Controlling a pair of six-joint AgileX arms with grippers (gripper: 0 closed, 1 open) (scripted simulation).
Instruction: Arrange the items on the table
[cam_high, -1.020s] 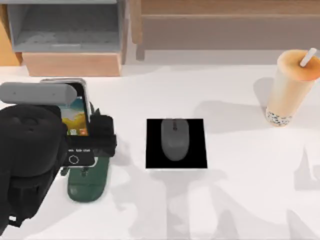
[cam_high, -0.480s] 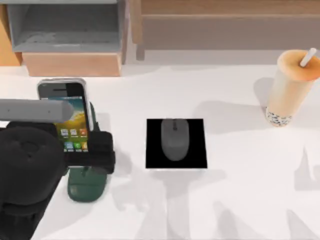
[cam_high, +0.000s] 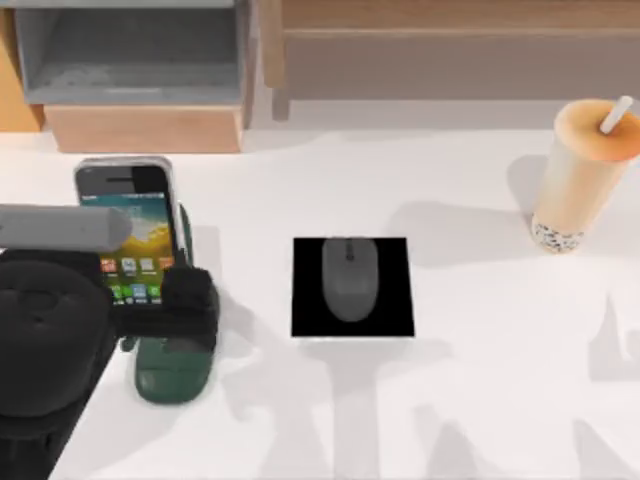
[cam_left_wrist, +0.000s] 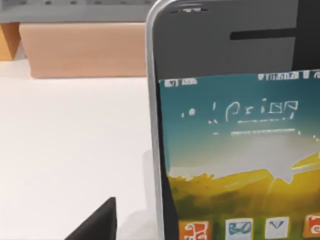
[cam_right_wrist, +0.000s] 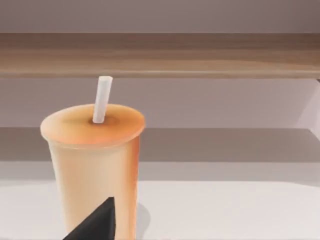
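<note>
Currently we are holding our left gripper (cam_high: 165, 300) at the table's (cam_high: 470, 400) nine o'clock side, open by the lower end of the phone (cam_high: 135, 225). The phone is leaning over a green stand (cam_high: 172, 370), its long axis running twelve to six o'clock, away from the gripper toward twelve. We cannot tell the right gripper's state. The mouse (cam_high: 349, 277) is lying centrally; the cup (cam_high: 580, 180) is standing at two o'clock.
</note>
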